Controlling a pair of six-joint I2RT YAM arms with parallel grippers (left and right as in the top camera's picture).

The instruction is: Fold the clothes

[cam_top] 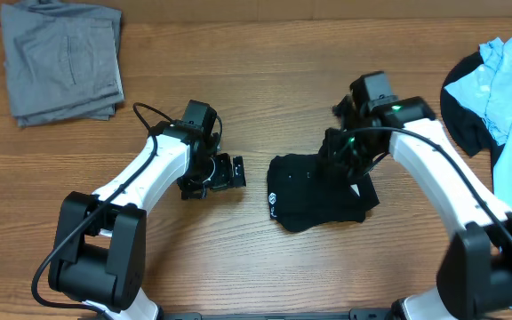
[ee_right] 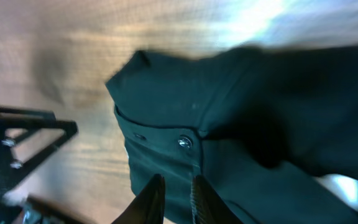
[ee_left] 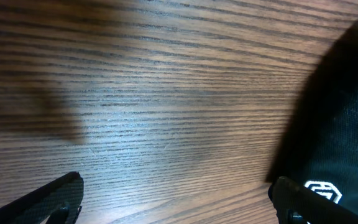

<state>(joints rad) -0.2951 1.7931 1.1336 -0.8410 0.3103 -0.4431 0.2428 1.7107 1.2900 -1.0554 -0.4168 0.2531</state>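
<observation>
Right gripper point(ee_right: 175, 186): jaws all but closed, tips at the black shirt point(ee_right: 241, 112).
Cloth pinched or not: cannot tell. Shirt bunched mid-table point(cam_top: 265, 80). Left gripper point(ee_left: 176, 183) spread wide, empty, just beside it. Grey trousers point(cam_top: 60, 62) far left; light blue T-shirt point(cam_top: 505, 89) far right.

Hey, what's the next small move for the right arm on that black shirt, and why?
Probably lift the pinched edge slightly. The jaws of the right gripper look closed on the black shirt, which lies bunched on the table; the left gripper stands open, apart from it.
</observation>
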